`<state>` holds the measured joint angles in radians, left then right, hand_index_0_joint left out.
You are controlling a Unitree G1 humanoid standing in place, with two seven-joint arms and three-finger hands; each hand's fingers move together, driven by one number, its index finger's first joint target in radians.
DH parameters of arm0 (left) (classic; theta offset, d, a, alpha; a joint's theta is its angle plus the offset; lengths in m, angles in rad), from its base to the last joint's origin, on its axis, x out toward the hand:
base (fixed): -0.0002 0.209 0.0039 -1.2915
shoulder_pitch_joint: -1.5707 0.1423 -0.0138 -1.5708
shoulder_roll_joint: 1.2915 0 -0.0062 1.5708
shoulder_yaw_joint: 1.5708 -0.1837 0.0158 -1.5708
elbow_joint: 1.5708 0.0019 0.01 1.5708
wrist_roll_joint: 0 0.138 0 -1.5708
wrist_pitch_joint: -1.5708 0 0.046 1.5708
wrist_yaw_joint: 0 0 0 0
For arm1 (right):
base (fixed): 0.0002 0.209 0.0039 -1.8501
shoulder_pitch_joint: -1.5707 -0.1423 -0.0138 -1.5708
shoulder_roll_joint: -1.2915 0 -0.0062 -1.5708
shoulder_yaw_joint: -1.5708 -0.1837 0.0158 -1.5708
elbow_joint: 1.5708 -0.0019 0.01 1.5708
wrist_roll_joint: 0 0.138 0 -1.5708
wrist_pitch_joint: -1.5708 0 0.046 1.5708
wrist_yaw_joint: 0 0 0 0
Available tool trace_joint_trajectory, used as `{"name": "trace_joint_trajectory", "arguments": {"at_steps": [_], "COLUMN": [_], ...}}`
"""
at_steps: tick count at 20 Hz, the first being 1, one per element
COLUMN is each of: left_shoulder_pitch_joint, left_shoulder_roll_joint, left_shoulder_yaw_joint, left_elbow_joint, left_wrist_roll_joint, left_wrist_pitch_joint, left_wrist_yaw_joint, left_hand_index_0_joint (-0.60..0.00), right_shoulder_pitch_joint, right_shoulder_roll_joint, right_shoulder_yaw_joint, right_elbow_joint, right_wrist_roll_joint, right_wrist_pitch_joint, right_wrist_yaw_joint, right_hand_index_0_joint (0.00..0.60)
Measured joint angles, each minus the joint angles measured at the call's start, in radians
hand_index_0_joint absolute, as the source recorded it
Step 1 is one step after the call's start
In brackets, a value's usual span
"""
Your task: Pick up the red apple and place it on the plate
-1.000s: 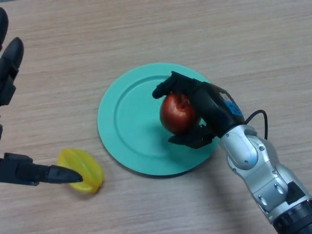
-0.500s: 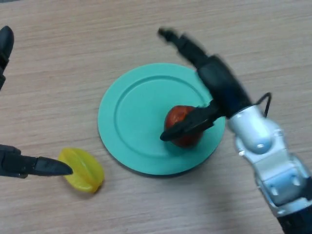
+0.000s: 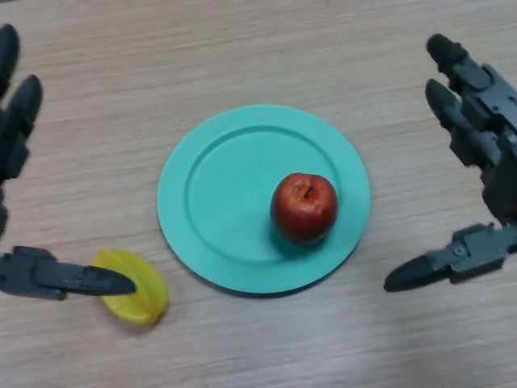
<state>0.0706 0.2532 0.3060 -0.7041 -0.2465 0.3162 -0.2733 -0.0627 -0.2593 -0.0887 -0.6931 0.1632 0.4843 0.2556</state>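
Note:
The red apple (image 3: 304, 207) sits upright, stem up, on the right part of the teal plate (image 3: 218, 202) in the middle of the wooden table. My right hand (image 3: 485, 145) is open at the right edge, well clear of the plate, with its thumb pointing left low down. My left hand (image 3: 20, 129) is open at the left edge, its thumb lying over the yellow fruit.
A yellow star-shaped fruit (image 3: 133, 285) lies on the table at the lower left, just off the plate's rim, partly under my left thumb (image 3: 65, 277).
My right hand has let go of the apple, opened, and drawn back to the right edge. The apple now rests alone on the plate. The left hand has barely moved.

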Motion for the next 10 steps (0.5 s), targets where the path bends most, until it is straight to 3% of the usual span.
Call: {"name": "trace_joint_trajectory", "arguments": {"at_steps": [10], "left_shoulder_pitch_joint": [0.013], "left_shoulder_roll_joint": [-0.022], "left_shoulder_yaw_joint": [-0.050], "left_elbow_joint": [0.024], "left_wrist_roll_joint": [0.077], "left_wrist_pitch_joint": [-0.043], "left_wrist_yaw_joint": [-0.009], "left_hand_index_0_joint": [0.000], "right_shoulder_pitch_joint": [-0.023], "right_shoulder_roll_joint": [-0.021], "right_shoulder_yaw_joint": [-0.045], "right_elbow_joint": [-0.025], "right_wrist_roll_joint": [0.026], "right_wrist_pitch_joint": [0.030], "right_wrist_yaw_joint": [0.006], "right_hand_index_0_joint": [0.000]}}
